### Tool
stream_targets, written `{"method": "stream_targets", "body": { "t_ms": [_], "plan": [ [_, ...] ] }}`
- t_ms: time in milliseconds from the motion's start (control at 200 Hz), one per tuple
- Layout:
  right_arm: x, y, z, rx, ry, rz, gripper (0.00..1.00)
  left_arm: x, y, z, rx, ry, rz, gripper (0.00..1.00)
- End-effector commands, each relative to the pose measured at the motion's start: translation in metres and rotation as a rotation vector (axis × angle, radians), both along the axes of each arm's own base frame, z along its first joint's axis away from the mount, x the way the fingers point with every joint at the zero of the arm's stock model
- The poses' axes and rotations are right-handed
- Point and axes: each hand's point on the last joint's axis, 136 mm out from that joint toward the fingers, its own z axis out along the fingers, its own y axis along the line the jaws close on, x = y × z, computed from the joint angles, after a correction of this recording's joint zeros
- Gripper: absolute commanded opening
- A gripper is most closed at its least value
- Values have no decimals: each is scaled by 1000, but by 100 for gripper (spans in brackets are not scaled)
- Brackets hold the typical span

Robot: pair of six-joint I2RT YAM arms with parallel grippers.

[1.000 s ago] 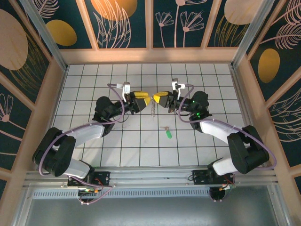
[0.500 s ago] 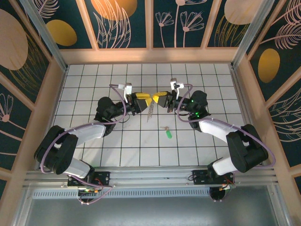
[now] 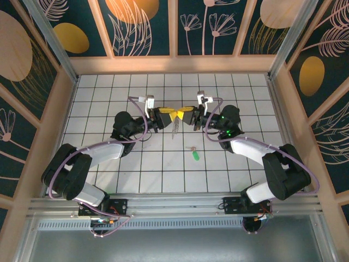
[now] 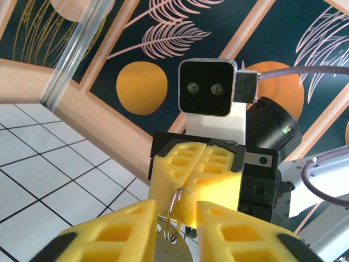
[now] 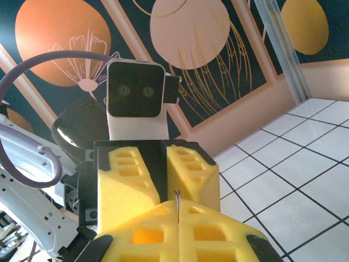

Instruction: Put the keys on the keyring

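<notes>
Findings from the overhead and wrist cameras.

Table [image 3: 109,93]: white tiled surface inside a walled enclosure.

Left arm [image 3: 103,153] and right arm [image 3: 256,150]: both reach inward. Their yellow fingers meet tip to tip over the middle of the table, raised above the tiles.

Right gripper [image 5: 178,203]: jaws pressed together. A thin strip of metal shows in the seam between them. From the left wrist camera, this is the top of the keyring [image 4: 173,215], pinched there.

Left gripper [image 4: 175,207]: jaws narrow but not closed, with a gap between the fingers. The lower part of the keyring hangs in that gap. Whether either finger touches the wire cannot be told.

Key [image 3: 195,155]: green head and small metal shank, lying flat on the tiles. It is on the near side of the grippers, towards the right arm and apart from both.
</notes>
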Motion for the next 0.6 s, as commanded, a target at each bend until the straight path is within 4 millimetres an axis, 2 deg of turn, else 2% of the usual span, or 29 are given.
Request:
{"method": "stream_targets", "body": {
  "t_ms": [0, 55, 210, 345, 475, 595],
  "plan": [
    [-5, 3, 22, 34, -80, 19, 0, -5, -5, 14, -25, -56, -36, 19],
    [-4, 3, 22, 33, -79, 20, 0, -6, -5, 14, -24, -56, -39, 16],
    [-4, 3, 22, 28, -79, 18, 0, -7, -5, 14, -23, -60, -40, 0],
    [-4, 2, 21, 19, -75, 11, 0, -7, -4, 14, -18, -68, -31, 0],
    [1, -10, 23, 21, -71, -26, 32, -7, -4, 14, -1, -81, -22, 0],
    [3, -31, 27, 25, -74, -82, 43, -8, -4, 14, 31, -111, -17, 0]
  ]
}}
